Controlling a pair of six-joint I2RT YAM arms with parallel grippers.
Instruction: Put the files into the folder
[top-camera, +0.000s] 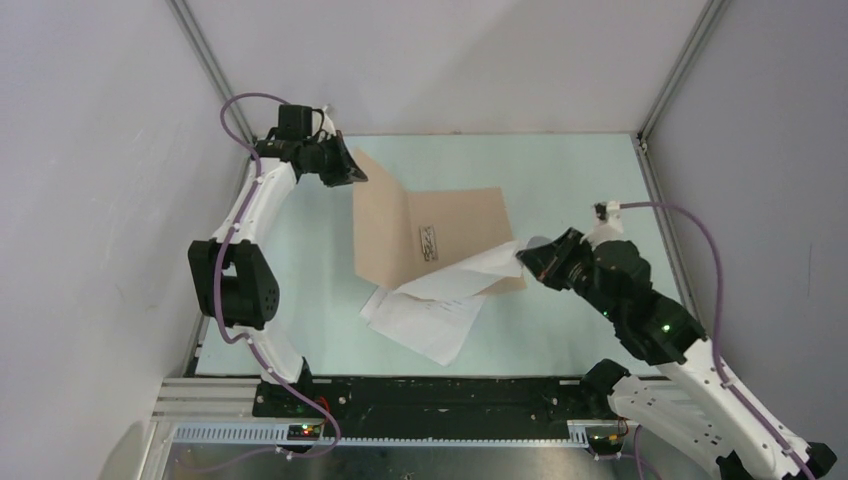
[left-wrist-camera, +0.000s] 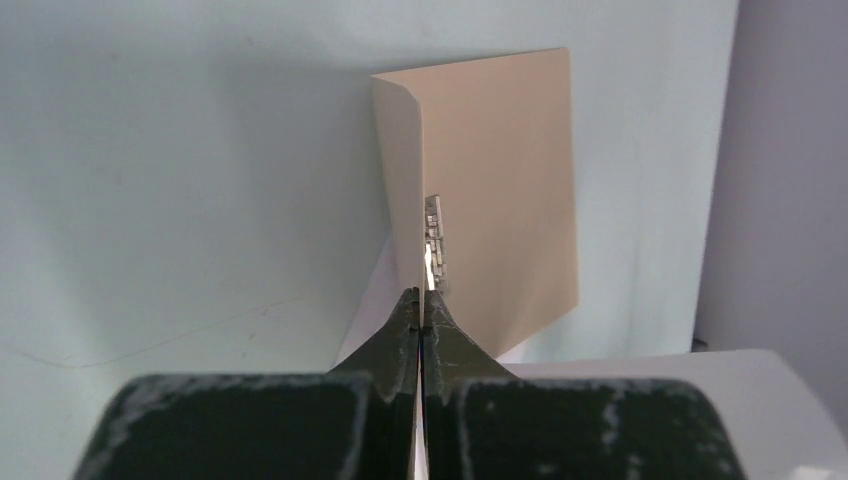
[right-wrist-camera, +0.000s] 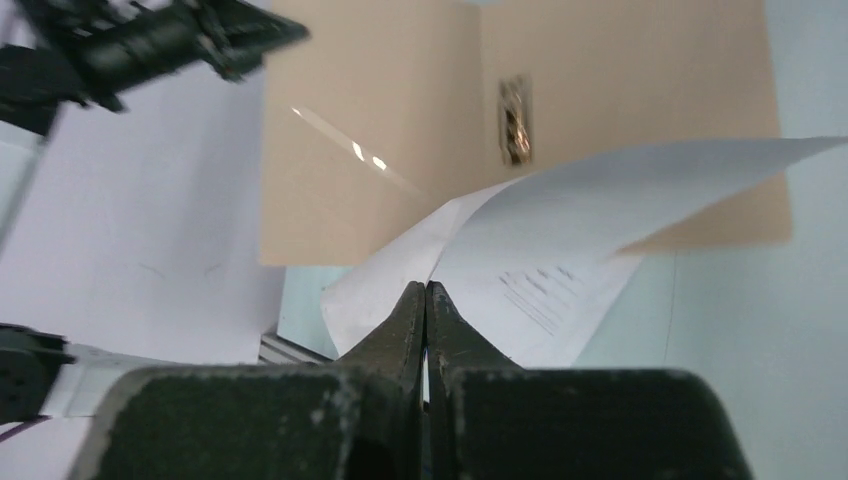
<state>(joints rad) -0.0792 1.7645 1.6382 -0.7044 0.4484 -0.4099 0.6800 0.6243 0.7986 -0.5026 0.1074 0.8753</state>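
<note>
folder (top-camera: 460, 225) tan, cover raised | files (top-camera: 425, 318) white, bowed, in right gripper (top-camera: 522, 257)

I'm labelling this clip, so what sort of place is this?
Likely a robot test cell: plain white walls on metal posts, a pale green table, two bolted arms handling a folder and files.

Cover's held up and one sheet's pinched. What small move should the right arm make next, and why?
Probably slide the right gripper toward the spine, drawing its pinched thin white paper sheet fully over the open tan cardboard folder. The left gripper holds the cover raised, yet the sheet's far end overhangs the folder's near edge.
</note>
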